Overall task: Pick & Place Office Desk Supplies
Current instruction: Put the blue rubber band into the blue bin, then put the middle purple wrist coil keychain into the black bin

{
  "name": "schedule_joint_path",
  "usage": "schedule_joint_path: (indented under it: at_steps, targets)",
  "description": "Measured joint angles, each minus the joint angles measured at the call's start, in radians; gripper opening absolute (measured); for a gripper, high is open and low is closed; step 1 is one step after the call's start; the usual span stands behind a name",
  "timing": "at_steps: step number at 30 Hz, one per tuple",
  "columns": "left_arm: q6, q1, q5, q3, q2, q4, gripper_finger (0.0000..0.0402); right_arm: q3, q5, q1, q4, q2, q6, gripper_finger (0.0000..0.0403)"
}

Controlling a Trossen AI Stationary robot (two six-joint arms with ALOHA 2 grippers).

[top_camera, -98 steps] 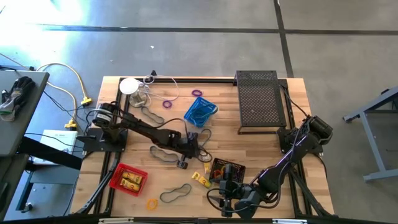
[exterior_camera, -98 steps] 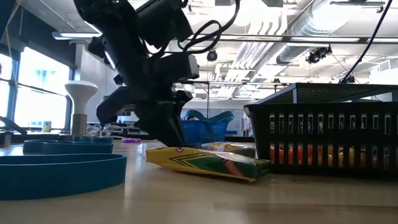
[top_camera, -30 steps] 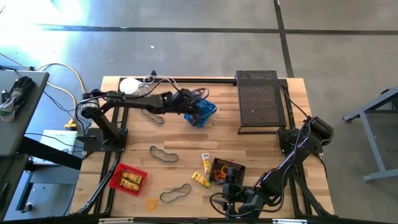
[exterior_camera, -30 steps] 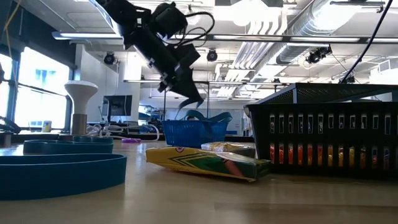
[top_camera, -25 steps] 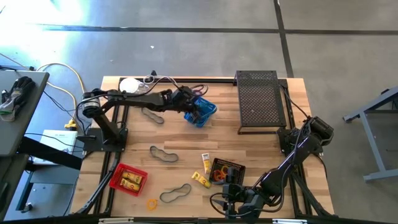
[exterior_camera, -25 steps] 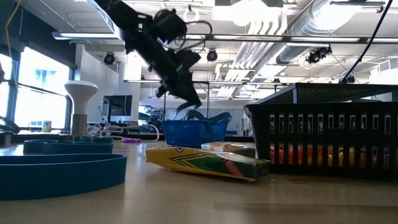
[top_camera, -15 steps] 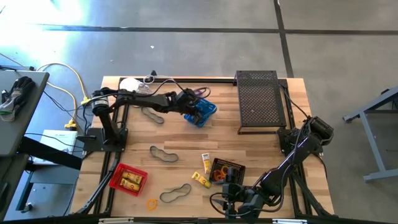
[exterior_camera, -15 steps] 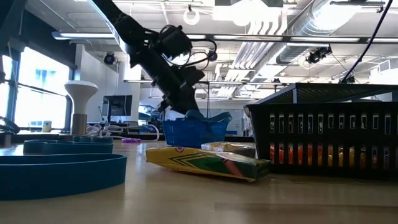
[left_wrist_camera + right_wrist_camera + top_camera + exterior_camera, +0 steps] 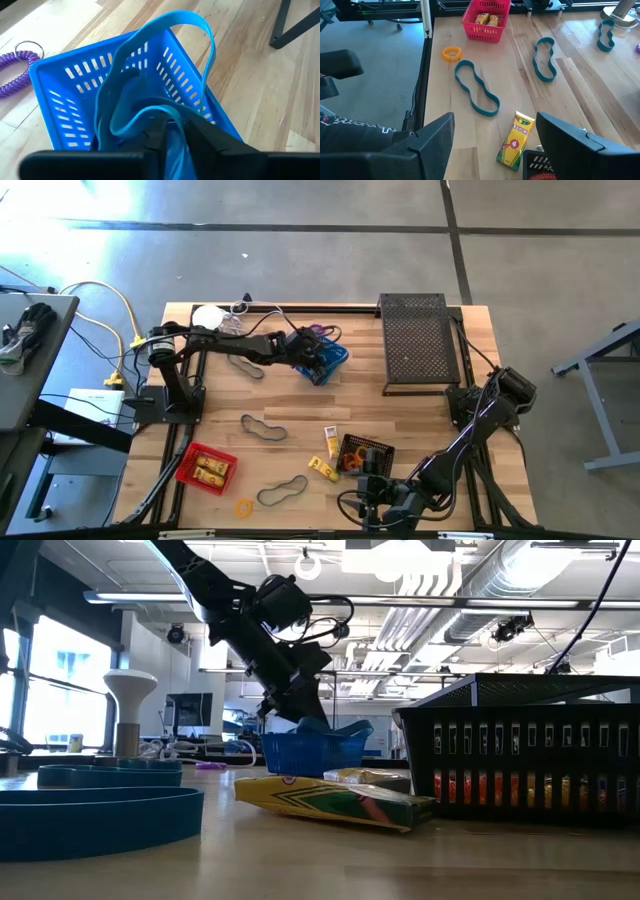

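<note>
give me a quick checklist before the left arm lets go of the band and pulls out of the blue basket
1. Left gripper over the blue basket: ok.
2. Blue band lying fully inside the basket: not ok, a loop arches above the rim.
3. Fingers clear of the band: not ok, it is still between them.
4. Basket upright on the table: ok.
5. Purple coil ring outside the basket, beside it: ok.
6. Right gripper parked at the near edge, open: ok.

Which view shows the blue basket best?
The left wrist view: the blue basket fills it, with blue bands inside and the left gripper over it. The high view shows it small, the low view only its side, and the right wrist view not at all.
</note>
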Motion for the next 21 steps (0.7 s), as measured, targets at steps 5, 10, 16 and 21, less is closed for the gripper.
schedule_joint_path:
  at_steps: [5, 10, 16, 21]
  targets:
    - [0.0, 0.0, 0.0, 0.001, -0.001, 0.0, 0.0115, 0.0, 0.0, 0.0, 0.0, 0.0, -0.001, 0.027]
    - [0.003, -0.008, 0.006, 0.023, -0.004, 0.0, 0.014, 0.0, 0.0, 0.0, 0.0, 0.0, -0.016, 0.027]
    - [0.135, -0.068, -0.033, 0.08, -0.005, -0.012, 0.0143, 0.0, 0.0, 0.0, 0.0, 0.0, -0.019, 0.027]
    - [0.165, -0.101, -0.143, 0.149, -0.005, -0.171, 0.0143, 0.0, 0.0, 0.0, 0.001, 0.0, -0.017, 0.027]
